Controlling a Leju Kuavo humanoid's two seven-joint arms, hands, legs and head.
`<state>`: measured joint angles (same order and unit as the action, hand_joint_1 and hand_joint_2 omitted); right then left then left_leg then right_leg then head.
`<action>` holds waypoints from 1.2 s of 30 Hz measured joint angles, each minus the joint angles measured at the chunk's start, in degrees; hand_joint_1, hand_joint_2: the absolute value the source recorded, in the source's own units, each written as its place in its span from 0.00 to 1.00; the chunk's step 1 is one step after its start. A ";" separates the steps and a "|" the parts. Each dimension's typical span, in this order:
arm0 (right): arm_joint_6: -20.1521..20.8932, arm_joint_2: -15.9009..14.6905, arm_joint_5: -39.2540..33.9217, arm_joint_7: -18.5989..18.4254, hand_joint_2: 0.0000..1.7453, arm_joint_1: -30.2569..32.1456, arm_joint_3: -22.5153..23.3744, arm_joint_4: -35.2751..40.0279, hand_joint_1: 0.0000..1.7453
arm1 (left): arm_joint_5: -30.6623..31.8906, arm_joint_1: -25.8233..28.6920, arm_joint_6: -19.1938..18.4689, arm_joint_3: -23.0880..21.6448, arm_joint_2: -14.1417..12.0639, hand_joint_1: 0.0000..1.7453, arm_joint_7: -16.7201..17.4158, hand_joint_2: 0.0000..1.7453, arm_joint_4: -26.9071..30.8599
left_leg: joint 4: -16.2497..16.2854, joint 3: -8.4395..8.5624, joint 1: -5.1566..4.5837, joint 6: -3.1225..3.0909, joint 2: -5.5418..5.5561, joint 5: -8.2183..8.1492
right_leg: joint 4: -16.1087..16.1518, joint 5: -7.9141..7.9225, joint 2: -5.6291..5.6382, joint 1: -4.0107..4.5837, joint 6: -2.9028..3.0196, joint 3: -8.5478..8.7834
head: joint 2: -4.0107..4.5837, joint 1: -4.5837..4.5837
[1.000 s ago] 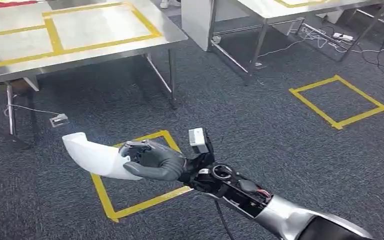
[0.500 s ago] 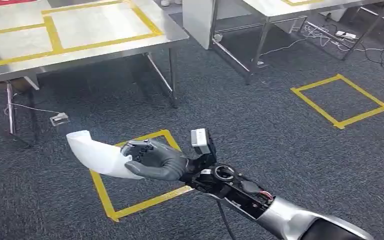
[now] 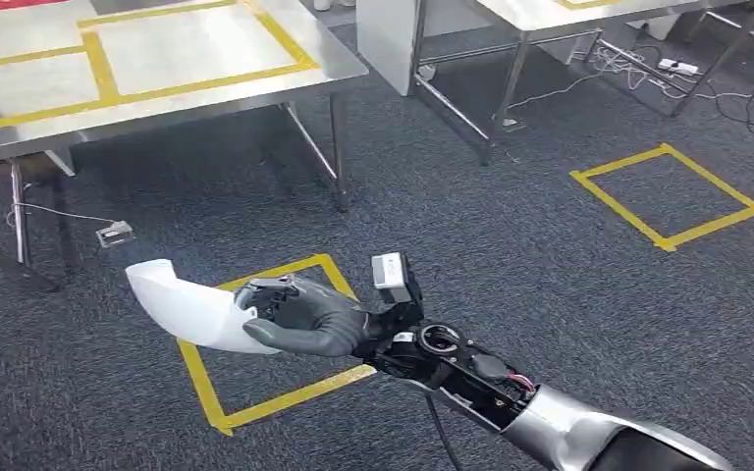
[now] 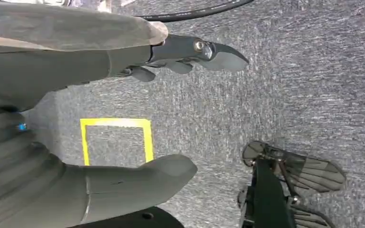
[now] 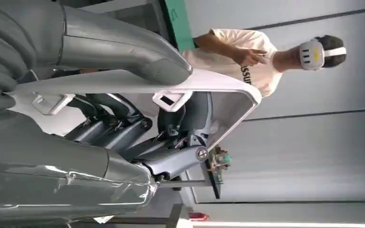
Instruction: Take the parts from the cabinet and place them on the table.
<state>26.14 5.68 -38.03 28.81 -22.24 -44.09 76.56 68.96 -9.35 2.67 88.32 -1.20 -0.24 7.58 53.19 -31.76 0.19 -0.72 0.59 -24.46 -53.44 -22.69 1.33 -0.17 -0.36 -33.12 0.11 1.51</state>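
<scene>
One white part [image 3: 191,306] is sitting in the right robot hand [image 3: 299,316], fingers wrapping its near end while its long axis is pointing away to the left, out over the carpet. Ahead and leftward the table [image 3: 157,74] is waiting, well apart (my guess: carrying comes next). Left robot hand [image 4: 123,118] is hanging spread, holding nothing.

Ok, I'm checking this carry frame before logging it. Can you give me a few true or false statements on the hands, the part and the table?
1. The right hand holds the white part. True.
2. The white part lies on the steel table. False: it is held above the carpet.
3. The left hand holds nothing. True.
4. Red tape marks the table. False: the tape is yellow.
5. A person shows in the right wrist view. True.
</scene>
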 joint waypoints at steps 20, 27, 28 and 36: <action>0.00 -0.11 0.44 0.13 1.00 0.14 0.02 0.09 1.00 | 0.68 -0.01 -0.41 0.00 -0.20 0.00 0.26 1.00 0.00 | -1.38 3.15 1.41 0.01 -0.36 -0.73 | -11.09 -3.04 -1.01 -1.40 -2.25 -4.39 | 0.00 0.81; -0.24 -0.11 1.18 0.15 1.00 0.34 0.02 0.20 1.00 | 1.03 -0.13 -0.41 0.00 -0.39 0.00 0.39 1.00 0.02 | -0.20 3.45 1.64 2.62 -0.25 -2.47 | -2.49 -1.88 -0.56 -1.34 -0.84 0.09 | 0.00 0.65; -0.24 -0.11 1.18 0.15 1.00 0.34 0.02 0.20 1.00 | 1.03 -0.13 -0.41 0.00 -0.39 0.00 0.39 1.00 0.02 | -0.20 3.45 1.64 2.62 -0.25 -2.47 | -2.49 -1.88 -0.56 -1.34 -0.84 0.09 | 0.00 0.65; -0.26 -0.07 1.77 0.00 1.00 0.62 -0.02 0.61 1.00 | 0.85 -0.01 -0.41 0.00 -0.42 0.00 0.39 1.00 0.02 | 14.43 -7.60 1.23 1.95 -0.37 -3.11 | -2.18 -4.21 -0.37 -0.53 0.81 3.24 | 0.00 -1.07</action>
<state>25.88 5.62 -36.26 28.81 -21.61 -44.11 77.18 69.81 -9.35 2.25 88.32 -1.62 0.15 7.61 67.62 -39.36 1.42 1.24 0.22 -27.57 -55.62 -26.90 0.96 -0.70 0.45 -29.88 0.11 0.44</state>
